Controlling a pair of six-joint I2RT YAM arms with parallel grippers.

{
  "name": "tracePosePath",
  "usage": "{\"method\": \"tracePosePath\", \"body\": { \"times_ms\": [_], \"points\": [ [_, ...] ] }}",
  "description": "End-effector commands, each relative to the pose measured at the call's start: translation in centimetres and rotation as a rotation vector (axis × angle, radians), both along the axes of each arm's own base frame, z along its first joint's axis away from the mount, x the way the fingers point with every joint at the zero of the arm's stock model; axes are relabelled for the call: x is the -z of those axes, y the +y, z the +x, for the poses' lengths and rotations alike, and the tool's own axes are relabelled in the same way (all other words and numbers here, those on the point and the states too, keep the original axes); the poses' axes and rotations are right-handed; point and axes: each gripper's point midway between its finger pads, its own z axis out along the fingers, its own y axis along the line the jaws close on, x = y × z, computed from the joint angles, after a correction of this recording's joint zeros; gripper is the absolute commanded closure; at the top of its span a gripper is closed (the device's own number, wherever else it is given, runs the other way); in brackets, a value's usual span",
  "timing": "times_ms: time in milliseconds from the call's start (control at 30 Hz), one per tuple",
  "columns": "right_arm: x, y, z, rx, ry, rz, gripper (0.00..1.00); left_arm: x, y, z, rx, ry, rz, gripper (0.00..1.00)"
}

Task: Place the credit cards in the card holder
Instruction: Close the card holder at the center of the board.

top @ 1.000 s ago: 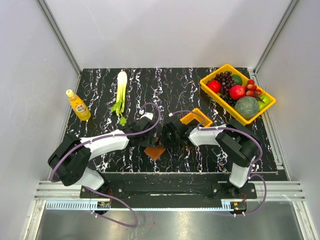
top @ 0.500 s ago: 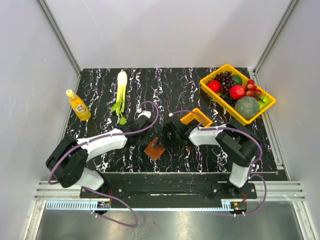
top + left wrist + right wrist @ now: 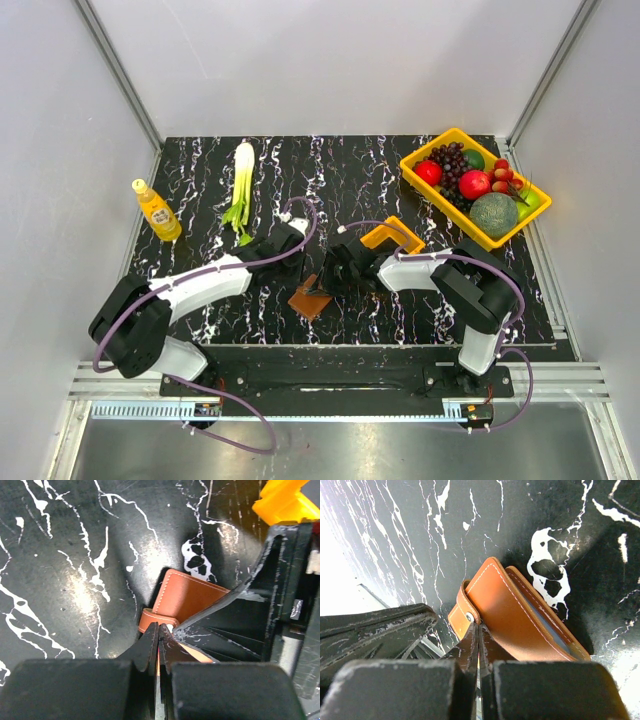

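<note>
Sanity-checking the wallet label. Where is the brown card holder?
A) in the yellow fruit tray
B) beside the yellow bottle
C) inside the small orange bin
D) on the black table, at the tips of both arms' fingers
D: the card holder lies on the table, with the left fingers and the right fingers both tipped at its strap edge, apart from the orange bin.

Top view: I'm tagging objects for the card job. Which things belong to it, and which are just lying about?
Job: card holder; what looks like a pale card edge inside it.
Lying about: orange bin, fruit tray, leek, yellow bottle.
</note>
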Motion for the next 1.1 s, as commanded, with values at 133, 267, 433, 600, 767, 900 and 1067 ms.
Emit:
{"method": "tracePosePath", "body": {
  "times_ms": [133,267,433,600,767,900,1067],
  "points": [
    [7.7,-6.7,-3.3,0.069,0.186,-0.301,1.00,0.7,-2.0,-0.6,0.080,0.030,-0.078,1.00],
    [7.8,-6.8,-3.3,0.070,0.185,-0.306,1.00,3.4,-1.9,-2.7,0.077,0.097,-0.089,1.00],
    [7.9,-6.8,-3.2,0.069,0.190,-0.306,1.00,5.2,-0.6,-3.7,0.038,0.121,-0.022,1.00],
    [7.8,-6.9,-3.2,0.071,0.186,-0.308,1.00,0.3,-0.9,-1.3,0.019,-0.011,-0.060,1.00],
    [7.7,-6.9,-3.2,0.076,0.185,-0.308,1.00,-4.0,-1.0,0.4,0.021,-0.094,-0.084,1.00],
    [7.7,-6.8,-3.1,0.072,0.182,-0.305,1.00,-2.1,-1.3,-0.3,0.035,-0.046,-0.094,1.00],
    [7.6,-6.9,-3.1,0.074,0.178,-0.304,1.00,4.1,-1.0,-4.0,0.043,0.116,-0.078,1.00]
  ]
}}
